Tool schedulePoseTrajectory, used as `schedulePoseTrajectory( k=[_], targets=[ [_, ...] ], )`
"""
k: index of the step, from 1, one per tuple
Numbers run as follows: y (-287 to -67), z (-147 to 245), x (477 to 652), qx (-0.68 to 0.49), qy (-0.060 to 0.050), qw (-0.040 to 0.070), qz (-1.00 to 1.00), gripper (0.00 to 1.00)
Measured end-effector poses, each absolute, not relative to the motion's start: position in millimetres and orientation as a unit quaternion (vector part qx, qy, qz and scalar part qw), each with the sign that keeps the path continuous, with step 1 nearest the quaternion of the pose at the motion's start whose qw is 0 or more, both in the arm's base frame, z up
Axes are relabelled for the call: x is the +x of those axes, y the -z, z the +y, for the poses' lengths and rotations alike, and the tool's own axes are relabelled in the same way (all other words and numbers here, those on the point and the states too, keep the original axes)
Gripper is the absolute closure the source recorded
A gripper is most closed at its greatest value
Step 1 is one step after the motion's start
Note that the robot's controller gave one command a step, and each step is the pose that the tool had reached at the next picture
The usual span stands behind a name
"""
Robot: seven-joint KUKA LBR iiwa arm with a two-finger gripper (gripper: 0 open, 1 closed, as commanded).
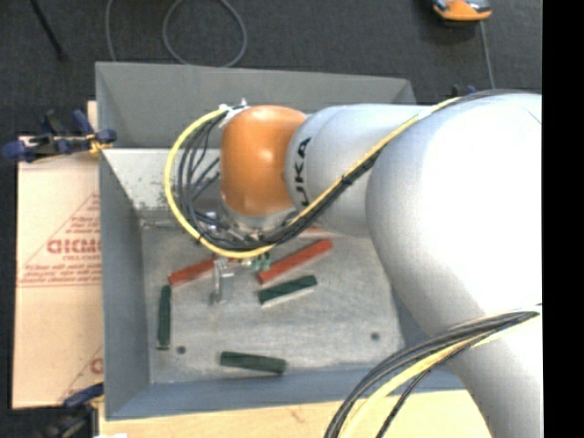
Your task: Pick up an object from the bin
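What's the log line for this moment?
gripper low in bin | at right end of left red stick | middle green stick nearby | grasp unconfirmed

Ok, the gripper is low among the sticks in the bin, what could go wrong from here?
1. The gripper sits by the inner end of the left red stick, so a grab may catch only its tip, and it could pivot or slip out.
2. A second red stick and a green stick lie close on its other side and might get nudged or dragged along.
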State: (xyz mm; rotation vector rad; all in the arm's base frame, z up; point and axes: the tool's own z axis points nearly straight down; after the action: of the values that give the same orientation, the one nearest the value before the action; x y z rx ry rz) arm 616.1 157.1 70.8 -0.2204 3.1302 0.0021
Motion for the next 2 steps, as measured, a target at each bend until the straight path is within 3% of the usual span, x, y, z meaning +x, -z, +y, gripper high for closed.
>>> schedulePoseTrajectory(
  k=[1, 2],
  targets=[
    [-71.1, 157.2, 616.3, -0.07, -0.001, 0.002, 0.998, 1.0],
    [-117.8, 157.4, 618.9, -0.07, -0.001, 0.005, 0.998, 1.0]
  ],
)
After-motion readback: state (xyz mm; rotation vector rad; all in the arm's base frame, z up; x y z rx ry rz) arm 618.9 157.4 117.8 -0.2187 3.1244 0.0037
